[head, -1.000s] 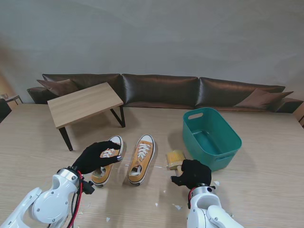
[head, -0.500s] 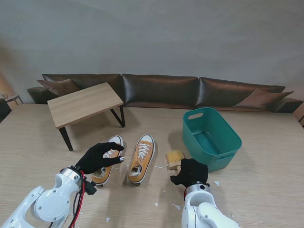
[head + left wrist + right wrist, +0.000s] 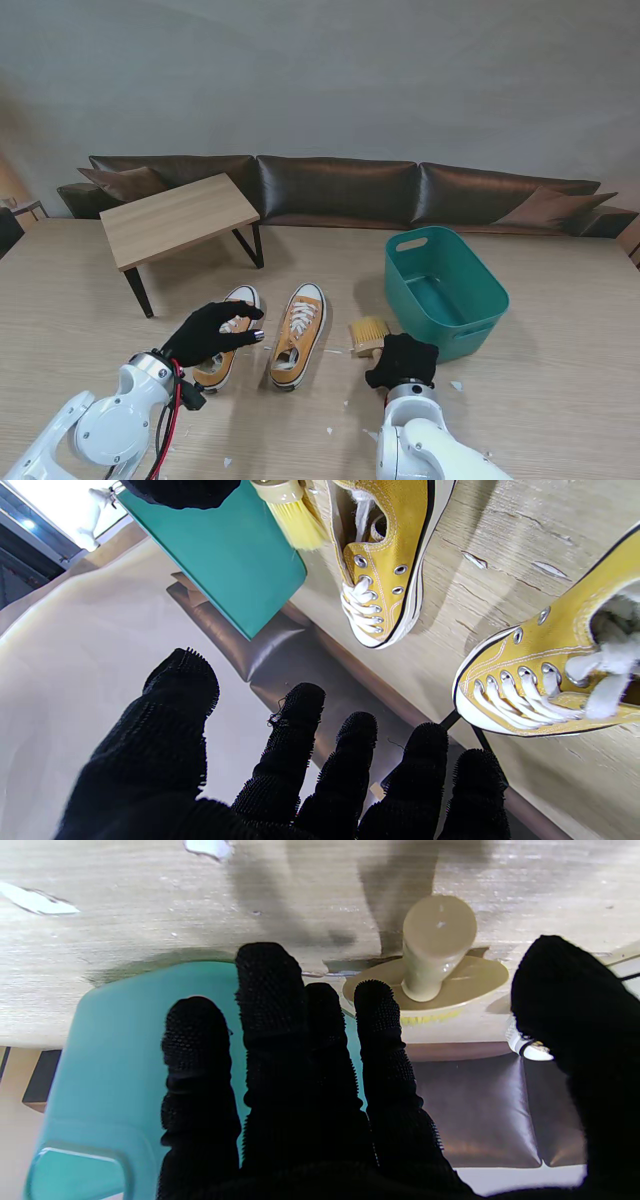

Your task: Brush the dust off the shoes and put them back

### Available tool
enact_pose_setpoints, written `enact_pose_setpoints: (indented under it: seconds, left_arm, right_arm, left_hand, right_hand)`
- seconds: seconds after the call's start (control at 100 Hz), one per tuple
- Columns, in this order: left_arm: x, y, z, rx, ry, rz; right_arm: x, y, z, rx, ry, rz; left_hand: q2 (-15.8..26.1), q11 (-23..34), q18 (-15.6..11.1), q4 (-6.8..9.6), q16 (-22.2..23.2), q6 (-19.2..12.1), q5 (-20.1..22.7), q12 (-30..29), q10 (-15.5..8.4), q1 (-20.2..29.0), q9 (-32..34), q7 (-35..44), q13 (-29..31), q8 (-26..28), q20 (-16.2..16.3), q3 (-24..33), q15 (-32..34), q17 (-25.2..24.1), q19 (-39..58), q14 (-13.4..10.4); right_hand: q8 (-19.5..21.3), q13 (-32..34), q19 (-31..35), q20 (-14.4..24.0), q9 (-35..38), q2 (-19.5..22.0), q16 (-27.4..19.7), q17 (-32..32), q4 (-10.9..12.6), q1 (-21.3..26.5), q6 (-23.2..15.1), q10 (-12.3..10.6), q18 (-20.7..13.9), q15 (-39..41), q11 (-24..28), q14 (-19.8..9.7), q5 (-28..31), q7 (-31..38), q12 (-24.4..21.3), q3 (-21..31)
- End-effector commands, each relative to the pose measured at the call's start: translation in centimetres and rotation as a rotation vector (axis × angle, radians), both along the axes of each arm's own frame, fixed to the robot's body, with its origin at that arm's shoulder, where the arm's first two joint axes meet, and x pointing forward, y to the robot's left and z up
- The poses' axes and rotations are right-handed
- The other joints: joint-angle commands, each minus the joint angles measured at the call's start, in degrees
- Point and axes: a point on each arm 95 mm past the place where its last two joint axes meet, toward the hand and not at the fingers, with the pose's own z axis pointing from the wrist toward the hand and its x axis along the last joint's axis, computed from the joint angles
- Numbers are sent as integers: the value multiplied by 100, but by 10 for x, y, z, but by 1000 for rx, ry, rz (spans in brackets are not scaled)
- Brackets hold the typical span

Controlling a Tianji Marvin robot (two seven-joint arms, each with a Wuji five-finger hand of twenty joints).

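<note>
At about the same height as a second ago, the left hand (image 3: 212,331) hovers spread and empty over the left shoe (image 3: 228,338), while the right hand (image 3: 402,361) nears the brush (image 3: 367,333), fingers apart, holding nothing. Its stiff wooden knob (image 3: 436,942) probably offers the surest grip; the soft canvas right shoe (image 3: 299,333) sits just beside.

Count on table, stand view:
- 2 yellow shoes: left shoe (image 3: 226,338), right shoe (image 3: 299,335), side by side.
- 1 brush (image 3: 368,334).
- 1 teal bin (image 3: 443,290).
- 1 small wooden table (image 3: 176,219).
- 1 brown sofa (image 3: 340,190) with 2 cushions: left cushion (image 3: 125,183), right cushion (image 3: 552,207).
- 2 gloved hands: left hand (image 3: 207,332), right hand (image 3: 403,361).
- White scraps (image 3: 372,435) scattered on the table; too small to count exactly.
</note>
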Motion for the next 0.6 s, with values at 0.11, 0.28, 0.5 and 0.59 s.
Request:
enact_pose_setpoints:
  seconds: [0.11,0.28,0.5,0.59]
  left_arm:
    - [-1,-3,-1,-6,15,-13]
    - [-1,-3,-1,-10,22,-15]
    - [-1,-3,-1,-15,23,-11]
    - [-2,-3,-1,-18,23,-9]
  right_arm:
    - [3,1,-10,-14,46,-8]
    - [7,-1,-15,-14,72,-21]
    - [11,0,-21,-7,72,-29]
    - [13,0,-22,-3,72,-36]
  left_hand:
    - [240,17,-113,242,11,64,174,18,54,156,9,24,-276,22,84,-220,-73,-77,-164,76]
    - [276,17,-112,245,15,75,216,26,72,171,23,41,-263,37,90,-247,-66,-74,-170,104]
    - [318,26,-103,250,21,117,270,37,99,182,61,62,-246,57,94,-286,-57,-73,-177,134]
    - [340,33,-97,252,26,134,270,42,117,188,91,62,-230,63,95,-305,-48,-71,-179,141]
  right_hand:
    - [-79,193,319,-51,-92,-130,58,289,-130,-24,53,-17,-109,145,91,-72,-33,33,59,186]
    - [-84,253,342,-56,23,-42,45,330,-114,-14,-5,-36,-99,169,105,-79,40,68,49,176]
    - [-88,546,429,-78,504,413,44,567,27,220,-434,-140,-102,248,124,-130,537,223,41,418]
    - [-670,598,463,-143,583,349,69,599,-333,448,-556,-152,-96,246,73,-145,574,460,87,718]
